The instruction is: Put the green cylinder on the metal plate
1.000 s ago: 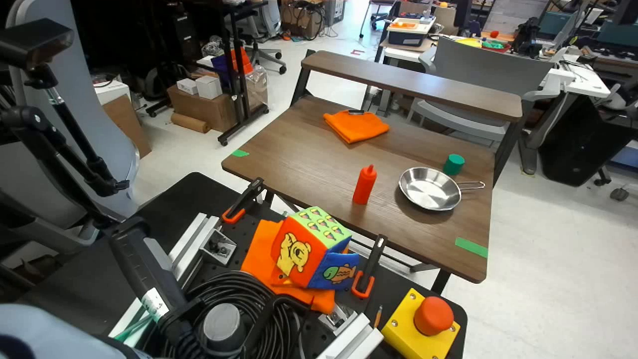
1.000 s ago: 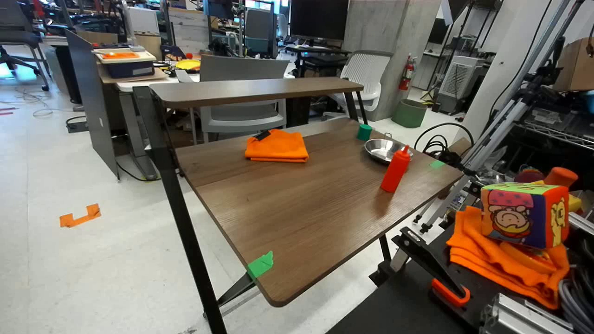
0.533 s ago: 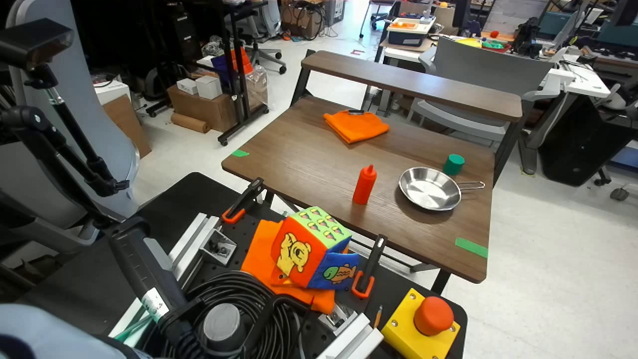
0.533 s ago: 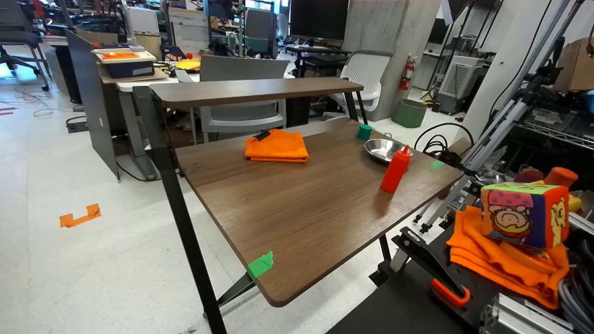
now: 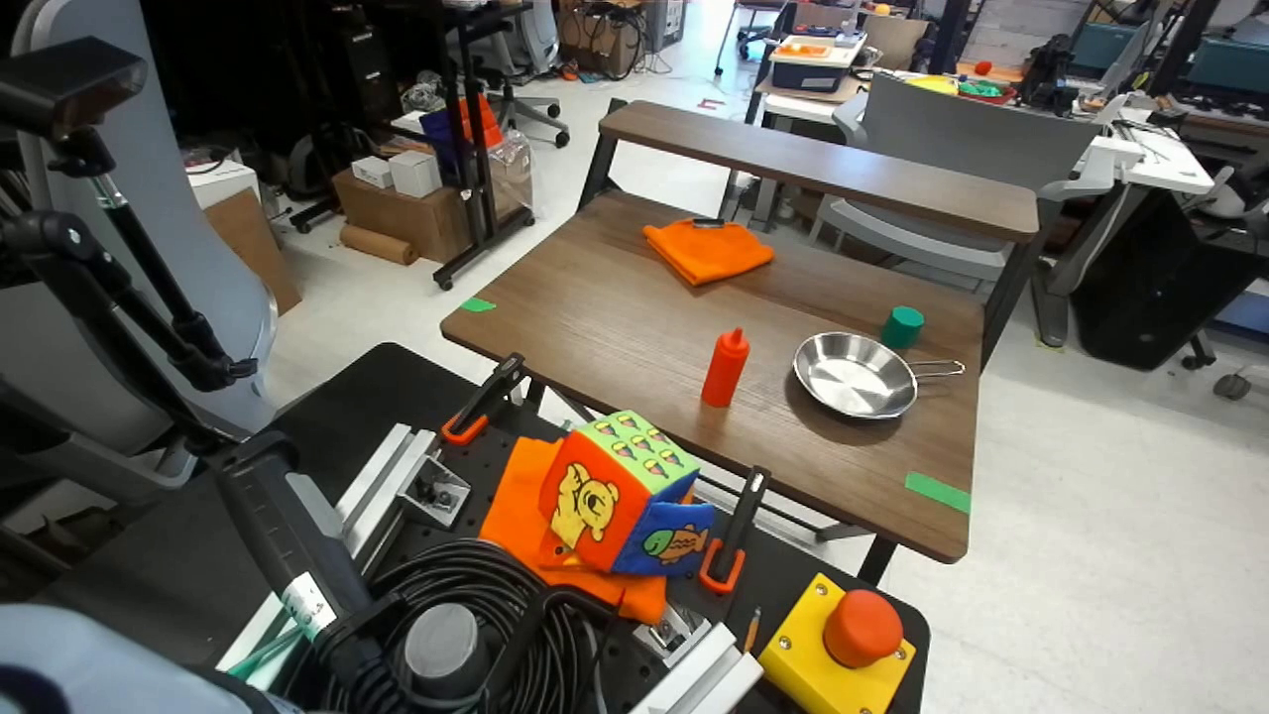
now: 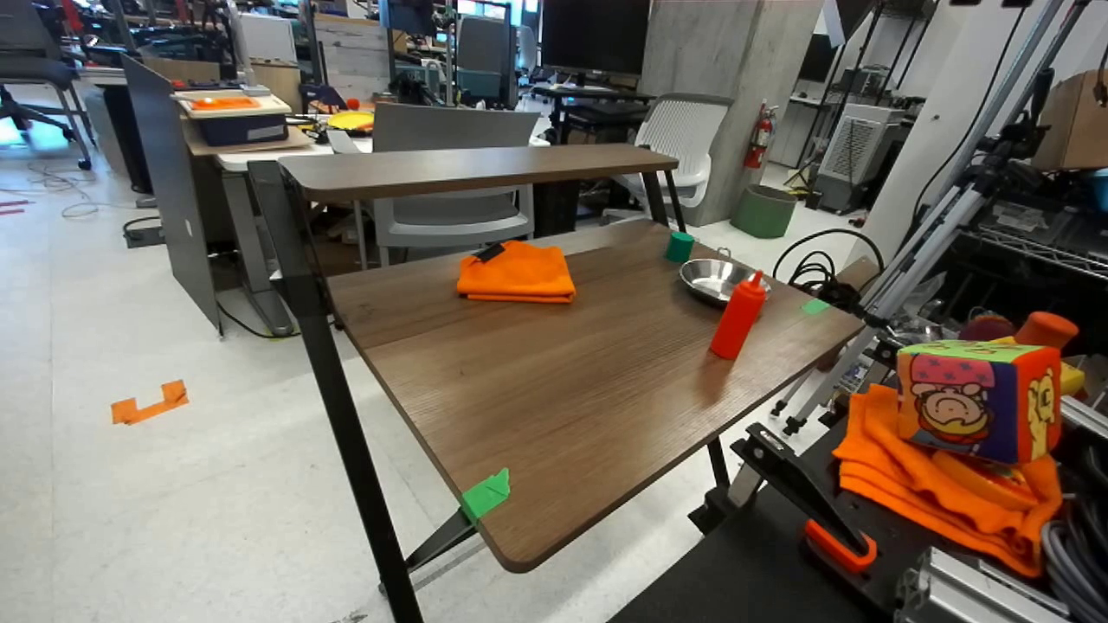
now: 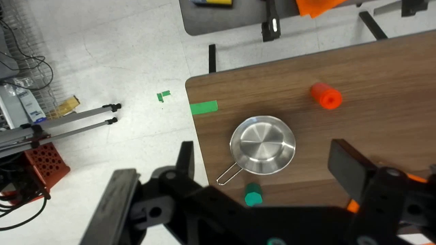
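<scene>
The small green cylinder stands upright on the brown table, beside the metal plate's wire handle. The metal plate is a shiny round dish on the table; its bottom shows empty in the wrist view. The cylinder shows in the wrist view, just above my gripper's dark body, which borders its lower edge. My gripper is wide open and empty, its fingers high above the table on either side of the plate. In an exterior view only dark fingertips show at the top edge.
A red bottle stands near the plate, towards the front edge. A folded orange cloth lies at the back. A raised shelf runs along the far side. A soft toy cube sits on the black robot base.
Dark fingertips have come into view at the top edge of an exterior view. Dark finger shapes at the top of another exterior view have shifted lower. The table's objects have not moved.
</scene>
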{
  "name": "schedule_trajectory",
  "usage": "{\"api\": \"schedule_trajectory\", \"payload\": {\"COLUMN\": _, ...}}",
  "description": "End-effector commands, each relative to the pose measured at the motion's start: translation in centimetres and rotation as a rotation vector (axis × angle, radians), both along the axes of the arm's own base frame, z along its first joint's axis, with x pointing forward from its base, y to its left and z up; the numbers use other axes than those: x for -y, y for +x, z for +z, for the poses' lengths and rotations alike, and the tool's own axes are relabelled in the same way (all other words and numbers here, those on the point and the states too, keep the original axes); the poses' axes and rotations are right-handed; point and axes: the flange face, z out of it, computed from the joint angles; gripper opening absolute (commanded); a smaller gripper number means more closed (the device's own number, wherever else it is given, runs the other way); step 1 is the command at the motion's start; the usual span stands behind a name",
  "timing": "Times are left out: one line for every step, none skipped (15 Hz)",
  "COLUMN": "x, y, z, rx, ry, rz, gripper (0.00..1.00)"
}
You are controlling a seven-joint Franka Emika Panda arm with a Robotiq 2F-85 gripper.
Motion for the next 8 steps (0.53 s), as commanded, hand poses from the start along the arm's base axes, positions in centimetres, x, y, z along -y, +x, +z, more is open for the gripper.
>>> {"api": "schedule_trajectory", "payload": {"x": 2.9, "y": 7.4, "z": -2.4, "rx": 0.017, "ry": 0.026, "rz": -0.093, "gripper": 1.0}}
{"api": "schedule_trajectory", "payload": {"x": 3.6, "y": 9.2, "z": -3.1, "rx": 0.016, "ry": 0.034, "rz": -0.115, "gripper": 1.0}}
{"api": "schedule_trajectory", "payload": {"x": 4.3, "y": 10.9, "z": -4.0, "rx": 0.008, "ry": 0.039, "rz": -0.141, "gripper": 1.0}}
{"api": "schedule_trajectory", "payload": {"x": 4.8, "y": 12.4, "z": -4.9, "rx": 0.002, "ry": 0.043, "rz": -0.163, "gripper": 1.0}}
{"api": "schedule_trajectory", "payload": {"x": 5.4, "y": 14.0, "z": -6.1, "rx": -0.004, "ry": 0.045, "rz": -0.179, "gripper": 1.0}}
{"api": "schedule_trajectory", "payload": {"x": 5.9, "y": 15.5, "z": -7.4, "rx": -0.007, "ry": 0.049, "rz": -0.194, "gripper": 1.0}}
{"api": "schedule_trajectory", "payload": {"x": 6.3, "y": 16.9, "z": -8.6, "rx": -0.01, "ry": 0.057, "rz": -0.207, "gripper": 1.0}}
{"api": "schedule_trajectory", "payload": {"x": 6.5, "y": 18.3, "z": -9.9, "rx": -0.017, "ry": 0.06, "rz": -0.22, "gripper": 1.0}}
